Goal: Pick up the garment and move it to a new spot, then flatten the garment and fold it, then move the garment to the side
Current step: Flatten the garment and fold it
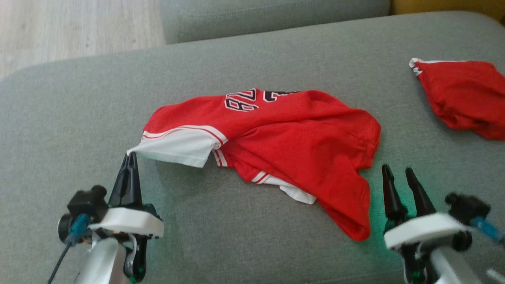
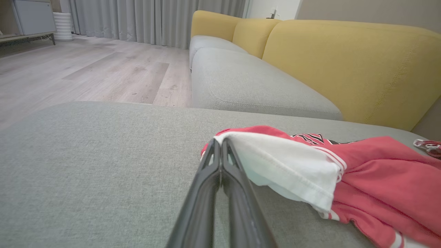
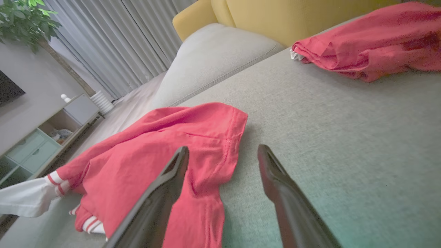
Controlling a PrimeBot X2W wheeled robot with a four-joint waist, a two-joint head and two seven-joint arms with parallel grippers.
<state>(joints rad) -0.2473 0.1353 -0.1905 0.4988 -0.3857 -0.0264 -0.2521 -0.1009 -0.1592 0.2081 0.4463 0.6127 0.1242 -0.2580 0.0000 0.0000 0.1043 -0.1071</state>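
A red garment (image 1: 292, 138) with white sleeves and black lettering lies crumpled in the middle of the grey cushion (image 1: 79, 102). My left gripper (image 1: 130, 156) is shut on the tip of its white sleeve (image 1: 177, 146), which is lifted a little off the cushion. From the left wrist, the closed fingers (image 2: 220, 162) pinch that sleeve's corner (image 2: 275, 162). My right gripper (image 1: 398, 171) stands open just right of the garment's lower right edge, nothing between its fingers. In the right wrist view the garment (image 3: 165, 151) lies left of the open gripper (image 3: 224, 151).
A second red cloth (image 1: 465, 96) lies bunched at the cushion's far right, also seen from the right wrist (image 3: 368, 44). Yellow sofa backs (image 2: 344, 65) rise behind. Wooden floor (image 1: 59, 31) lies beyond the cushion's far left edge.
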